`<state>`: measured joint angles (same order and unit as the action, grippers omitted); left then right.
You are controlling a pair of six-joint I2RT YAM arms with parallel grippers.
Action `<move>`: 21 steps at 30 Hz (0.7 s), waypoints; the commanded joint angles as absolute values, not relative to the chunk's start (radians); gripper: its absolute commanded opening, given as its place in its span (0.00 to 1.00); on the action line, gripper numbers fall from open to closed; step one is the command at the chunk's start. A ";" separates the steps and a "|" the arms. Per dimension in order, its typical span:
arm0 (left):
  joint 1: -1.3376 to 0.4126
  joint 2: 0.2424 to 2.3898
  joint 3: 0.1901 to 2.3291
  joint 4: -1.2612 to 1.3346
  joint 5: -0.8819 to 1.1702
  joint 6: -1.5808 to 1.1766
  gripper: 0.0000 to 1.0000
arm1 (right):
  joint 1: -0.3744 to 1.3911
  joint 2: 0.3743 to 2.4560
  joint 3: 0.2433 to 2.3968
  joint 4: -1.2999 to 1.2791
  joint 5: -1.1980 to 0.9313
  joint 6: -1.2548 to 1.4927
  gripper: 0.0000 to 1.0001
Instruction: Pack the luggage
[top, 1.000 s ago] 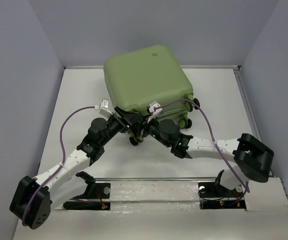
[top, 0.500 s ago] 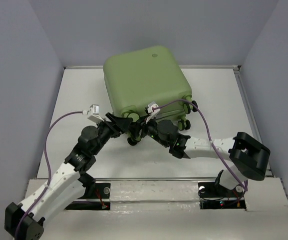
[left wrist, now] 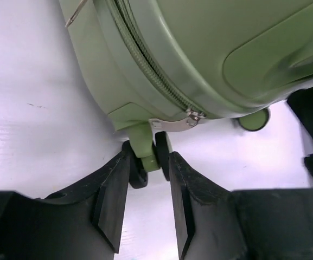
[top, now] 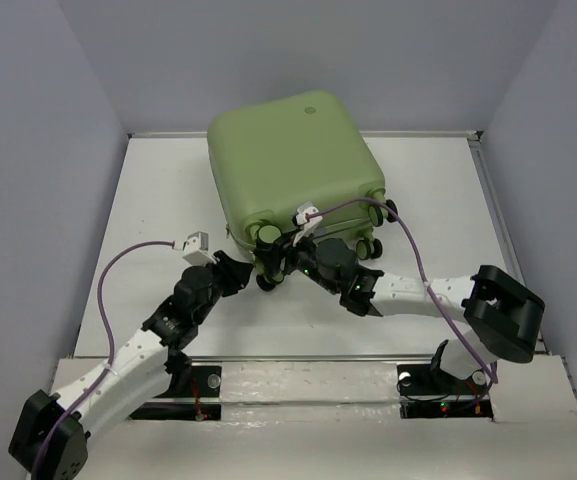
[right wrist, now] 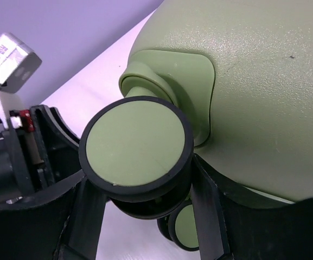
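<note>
bright, even overhead light; soft shadow under the luggage [top: 293, 160]; table [left wrist: 26, 108] washed white; wrist views slightly soft

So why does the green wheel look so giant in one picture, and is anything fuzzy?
Right wrist view: the wheel looks giant because the camera is right beside it. Left wrist view: the white table glares a little, and the near black fingers look a bit fuzzy. Top view: even light, only soft shadows by the luggage.
</note>
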<state>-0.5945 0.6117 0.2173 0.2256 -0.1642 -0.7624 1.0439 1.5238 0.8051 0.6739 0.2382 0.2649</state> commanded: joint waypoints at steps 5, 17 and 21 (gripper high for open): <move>-0.684 0.770 0.278 0.494 -0.304 -0.603 0.51 | 1.017 1.473 0.874 0.730 0.276 0.259 0.07; -0.741 0.919 0.366 0.534 -0.463 -0.528 0.50 | 1.017 1.476 0.858 0.750 0.233 0.287 0.07; -0.741 0.960 0.403 0.534 -0.512 -0.505 0.38 | 1.017 1.470 0.838 0.765 0.218 0.299 0.07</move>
